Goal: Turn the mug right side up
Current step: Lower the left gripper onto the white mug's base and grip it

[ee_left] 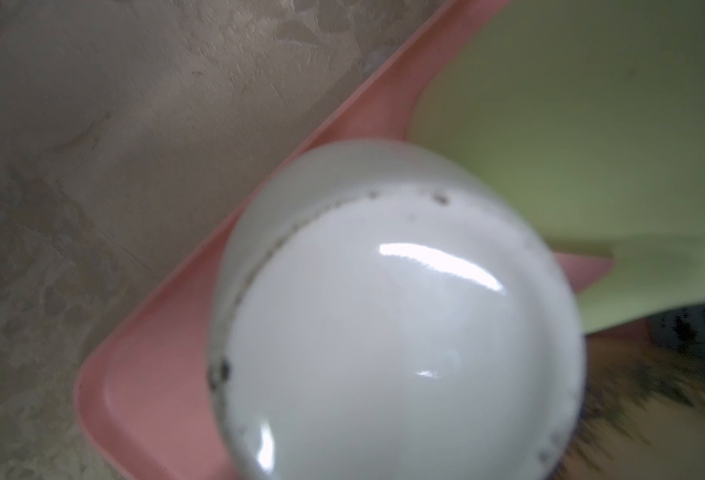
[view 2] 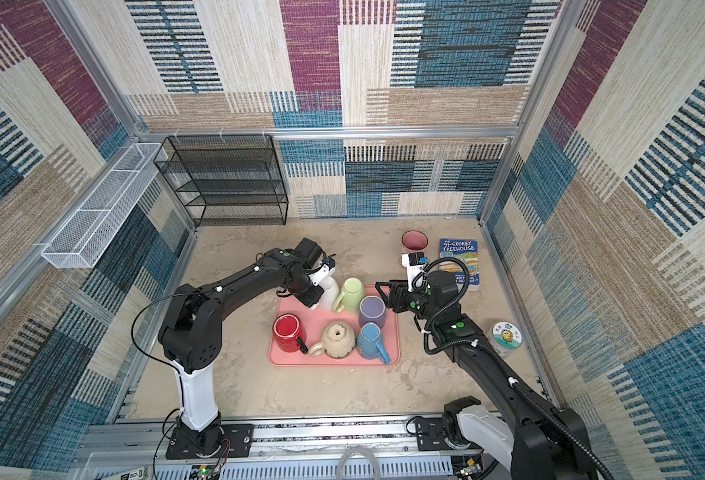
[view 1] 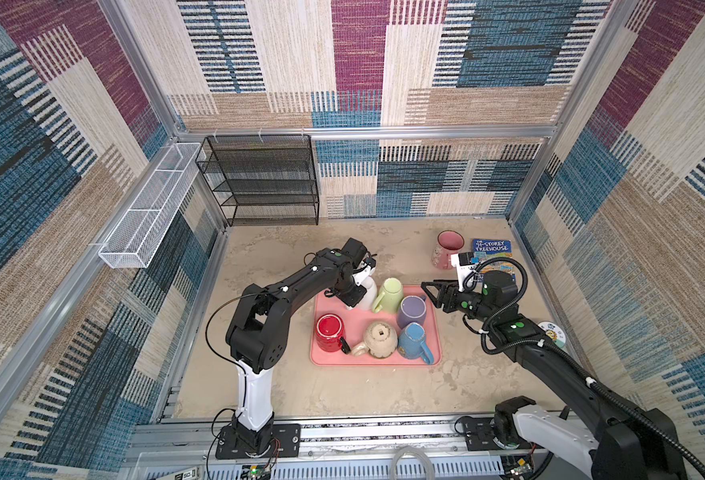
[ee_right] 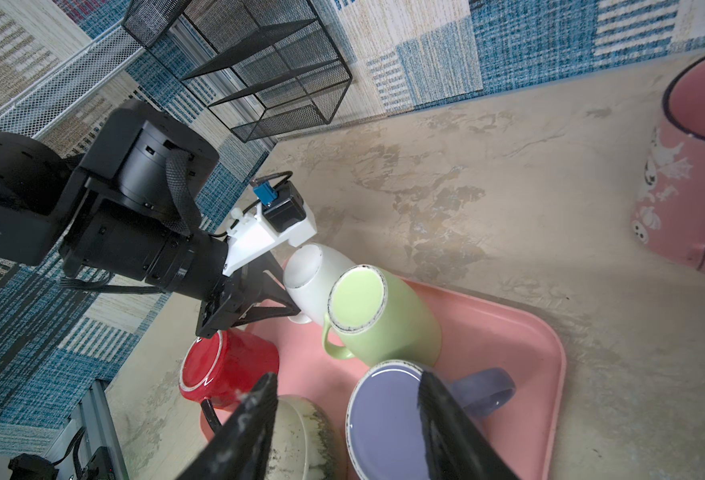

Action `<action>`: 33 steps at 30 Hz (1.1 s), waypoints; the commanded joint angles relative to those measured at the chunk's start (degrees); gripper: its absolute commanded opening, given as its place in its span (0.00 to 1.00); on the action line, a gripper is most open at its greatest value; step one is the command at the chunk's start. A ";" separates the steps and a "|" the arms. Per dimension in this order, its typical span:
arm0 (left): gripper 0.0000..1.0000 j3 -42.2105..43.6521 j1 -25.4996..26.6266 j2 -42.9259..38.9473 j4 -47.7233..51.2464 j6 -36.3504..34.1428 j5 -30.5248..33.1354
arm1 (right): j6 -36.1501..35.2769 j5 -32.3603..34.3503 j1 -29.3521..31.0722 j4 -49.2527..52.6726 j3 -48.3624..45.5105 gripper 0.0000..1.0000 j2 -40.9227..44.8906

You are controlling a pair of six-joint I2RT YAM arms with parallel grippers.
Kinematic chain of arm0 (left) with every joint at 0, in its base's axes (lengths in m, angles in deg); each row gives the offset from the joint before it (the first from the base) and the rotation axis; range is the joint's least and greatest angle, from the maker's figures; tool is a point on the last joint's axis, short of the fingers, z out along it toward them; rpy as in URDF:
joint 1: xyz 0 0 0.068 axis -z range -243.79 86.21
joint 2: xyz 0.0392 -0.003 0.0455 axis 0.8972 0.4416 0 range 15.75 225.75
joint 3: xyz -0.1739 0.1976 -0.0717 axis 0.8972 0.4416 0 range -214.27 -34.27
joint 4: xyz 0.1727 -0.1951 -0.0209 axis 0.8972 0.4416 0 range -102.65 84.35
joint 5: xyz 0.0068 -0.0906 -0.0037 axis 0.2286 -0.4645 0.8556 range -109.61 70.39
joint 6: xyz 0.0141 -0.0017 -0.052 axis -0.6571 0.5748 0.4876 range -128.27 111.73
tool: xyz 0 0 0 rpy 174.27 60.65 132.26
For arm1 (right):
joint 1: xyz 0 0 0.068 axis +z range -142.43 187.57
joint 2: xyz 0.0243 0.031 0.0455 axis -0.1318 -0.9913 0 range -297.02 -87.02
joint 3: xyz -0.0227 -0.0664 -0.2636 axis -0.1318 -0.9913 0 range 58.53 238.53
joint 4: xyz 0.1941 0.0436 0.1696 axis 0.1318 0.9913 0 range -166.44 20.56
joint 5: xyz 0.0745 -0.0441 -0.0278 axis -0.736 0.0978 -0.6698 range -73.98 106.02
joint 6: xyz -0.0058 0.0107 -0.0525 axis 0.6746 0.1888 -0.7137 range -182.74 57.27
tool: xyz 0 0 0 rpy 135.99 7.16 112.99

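Left claw, narrowed, seems pinched on the handle of the white ceramic mug, which stands base-up at eleven o'clock of the pink plastic tray. Lifting and flipping remain. Right claw gapes empty at two o'clock.

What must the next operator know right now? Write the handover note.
Grippers: left gripper beside the white mug on the pink tray, grip unconfirmed; right gripper open, empty, above the purple mug.
Base-up on the tray: both those, plus green mug, red mug, beige mug, blue mug.
Upright on the table by the book: pink mug.
Done: nothing on the tray turned.
Left: grip the white mug, flip it, set it upright.
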 commanded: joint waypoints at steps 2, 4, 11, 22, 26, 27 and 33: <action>0.22 -0.07 -0.01 0.32 -2.00 0.47 1.05 | 0.14 -0.09 0.10 -2.08 -0.10 0.57 0.16; 0.21 -0.08 -0.01 0.32 -2.08 0.59 1.29 | 0.19 -0.04 0.11 -1.99 -0.12 0.57 0.16; 0.15 0.24 0.18 0.05 -2.15 1.14 3.74 | 0.15 -0.08 0.03 -2.01 -0.14 0.57 0.30; 0.00 0.79 0.27 -1.16 -2.50 1.67 4.11 | 0.18 -0.10 0.11 -1.91 0.00 0.57 0.25; 0.00 1.15 0.27 -2.26 -2.39 1.91 3.53 | 0.18 -0.18 0.05 -1.92 -0.02 0.57 0.32; 0.00 1.31 0.27 -2.61 -2.43 1.87 3.62 | 0.14 -0.13 0.06 -1.92 -0.01 0.57 0.31; 0.00 2.14 0.27 -5.15 -2.43 2.28 3.97 | 0.17 -0.49 0.06 -2.07 -0.06 0.57 0.25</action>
